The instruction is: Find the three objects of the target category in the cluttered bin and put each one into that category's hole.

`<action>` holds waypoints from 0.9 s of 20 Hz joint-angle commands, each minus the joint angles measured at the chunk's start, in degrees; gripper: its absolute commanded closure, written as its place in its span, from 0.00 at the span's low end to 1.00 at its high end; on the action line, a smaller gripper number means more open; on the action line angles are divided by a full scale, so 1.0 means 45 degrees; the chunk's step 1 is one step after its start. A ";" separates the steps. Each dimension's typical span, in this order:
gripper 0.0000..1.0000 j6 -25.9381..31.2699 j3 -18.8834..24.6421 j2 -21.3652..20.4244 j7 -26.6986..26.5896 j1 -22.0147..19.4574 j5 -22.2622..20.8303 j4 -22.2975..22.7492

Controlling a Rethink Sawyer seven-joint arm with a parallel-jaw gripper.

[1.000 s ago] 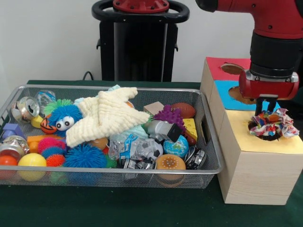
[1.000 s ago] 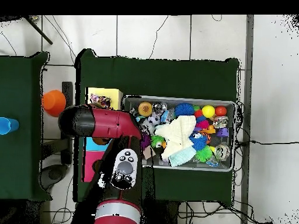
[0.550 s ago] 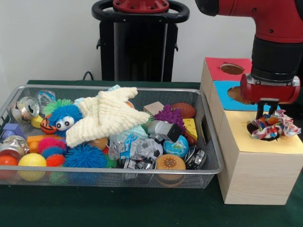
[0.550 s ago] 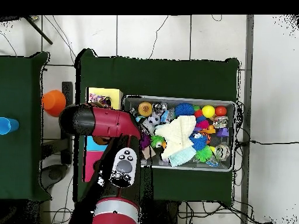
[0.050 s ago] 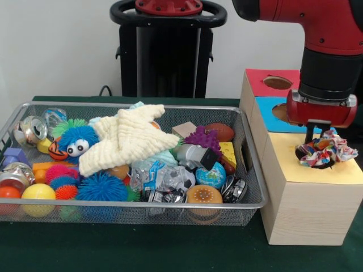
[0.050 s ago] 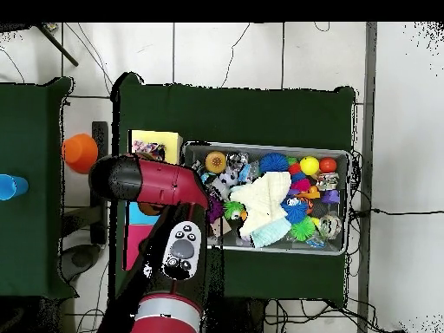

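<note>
Gripper (image 5: pixel 315 137) is holding still at the scrunchie (image 5: pixel 327 149), grip state unclear, with it lodged over the yellow hole (image 5: pixel 312 158).

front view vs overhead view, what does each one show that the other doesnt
Only the front view shows the holes in the red and blue sections of the wooden box, and the gripper over the scrunchie at the yellow section's hole. Only the overhead view shows an orange cup on a side table and the arm's whole length, which hides most of the box. Both show the wire bin of clutter with the cream knitted star on top.
</note>
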 commanded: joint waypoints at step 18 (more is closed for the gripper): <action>1.00 0.0107 0.0804 0.0407 0.2926 -0.0346 0.0432 0.0921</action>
